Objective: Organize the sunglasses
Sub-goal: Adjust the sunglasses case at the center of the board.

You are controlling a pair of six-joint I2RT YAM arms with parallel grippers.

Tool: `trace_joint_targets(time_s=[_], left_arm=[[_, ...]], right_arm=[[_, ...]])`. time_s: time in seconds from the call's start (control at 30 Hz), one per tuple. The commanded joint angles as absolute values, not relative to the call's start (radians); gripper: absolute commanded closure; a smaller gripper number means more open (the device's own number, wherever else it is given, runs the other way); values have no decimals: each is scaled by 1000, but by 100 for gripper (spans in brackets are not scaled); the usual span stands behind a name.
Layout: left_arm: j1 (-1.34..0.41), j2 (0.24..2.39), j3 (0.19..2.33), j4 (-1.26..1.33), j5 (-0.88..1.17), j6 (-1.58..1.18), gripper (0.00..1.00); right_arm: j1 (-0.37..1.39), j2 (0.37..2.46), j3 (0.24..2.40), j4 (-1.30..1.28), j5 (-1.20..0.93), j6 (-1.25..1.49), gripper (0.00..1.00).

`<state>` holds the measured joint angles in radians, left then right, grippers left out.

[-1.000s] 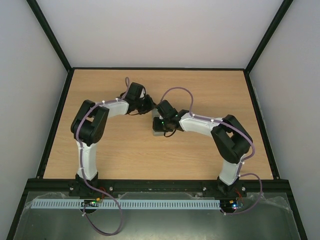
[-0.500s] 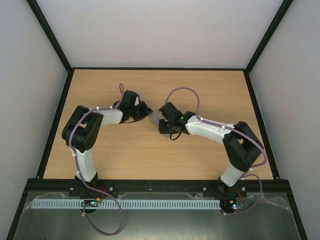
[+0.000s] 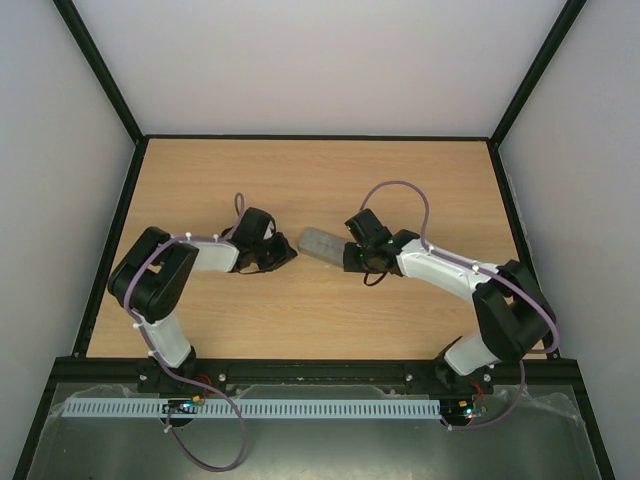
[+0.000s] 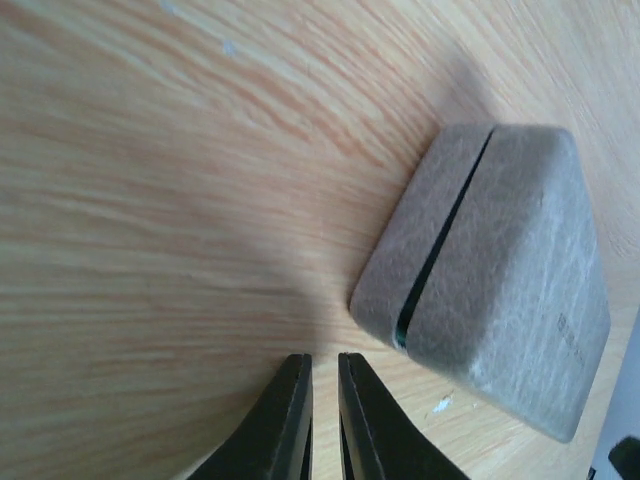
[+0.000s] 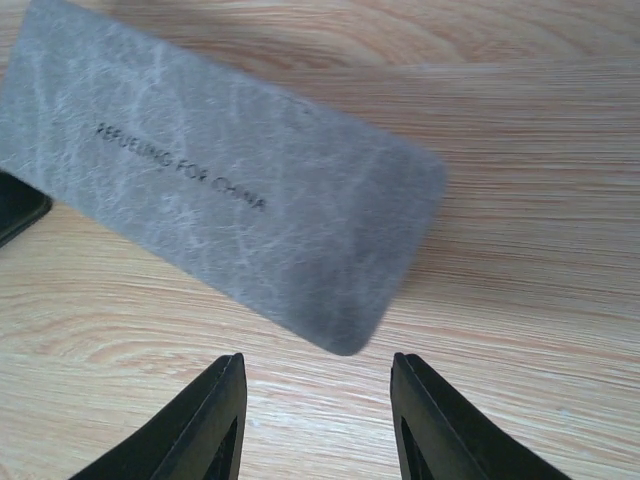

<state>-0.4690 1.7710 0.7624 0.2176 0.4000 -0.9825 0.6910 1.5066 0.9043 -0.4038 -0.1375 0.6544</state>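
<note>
The grey rectangular case [image 3: 322, 243] lies closed on the wooden table between my two grippers. The sunglasses are not in view. My left gripper [image 3: 289, 256] sits just left of the case, its jaws almost touching with nothing between them. In the left wrist view the left gripper [image 4: 322, 357] points at the case's end [image 4: 500, 270], where a thin green seam shows. My right gripper [image 3: 349, 257] sits just right of the case. In the right wrist view the right gripper [image 5: 318, 358] is open and empty, a little short of the case's corner [image 5: 220, 180].
The wooden table [image 3: 320, 300] is walled by a black frame [image 3: 112, 240] and white panels. Both arms lie low over the table, elbows out to the sides. A white cable rail [image 3: 250, 408] runs along the near edge.
Both grippers have drawn back from the case, the left to the left and the right to the right. The case, covered by them before, now lies in the open.
</note>
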Motion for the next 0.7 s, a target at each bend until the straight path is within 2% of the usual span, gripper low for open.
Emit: trace_joint_targets(time_s=[0.0, 0.17, 0.23, 0.3, 0.47, 0.6, 0.63, 0.67], left_arm=[[-482, 1743, 736, 206, 385, -989, 88], [-476, 1681, 715, 167, 362, -981, 87], [-469, 1641, 704, 150, 360, -982, 83], [-466, 1593, 697, 127, 356, -976, 76], [-464, 1456, 698, 26, 322, -948, 50], [-455, 1357, 702, -61, 294, -915, 25], [-452, 1331, 702, -81, 287, -907, 16], [-448, 1307, 703, -101, 276, -896, 3]], right_arm=[[656, 1443, 877, -430, -111, 652, 57], [610, 1434, 849, -459, -66, 665, 59], [582, 1443, 833, -453, -55, 664, 66], [565, 1463, 827, -450, -44, 662, 69], [551, 1538, 842, -411, -63, 646, 73], [551, 1609, 886, -375, -102, 643, 73], [551, 1624, 902, -371, -107, 642, 73], [551, 1641, 916, -369, -110, 642, 73]])
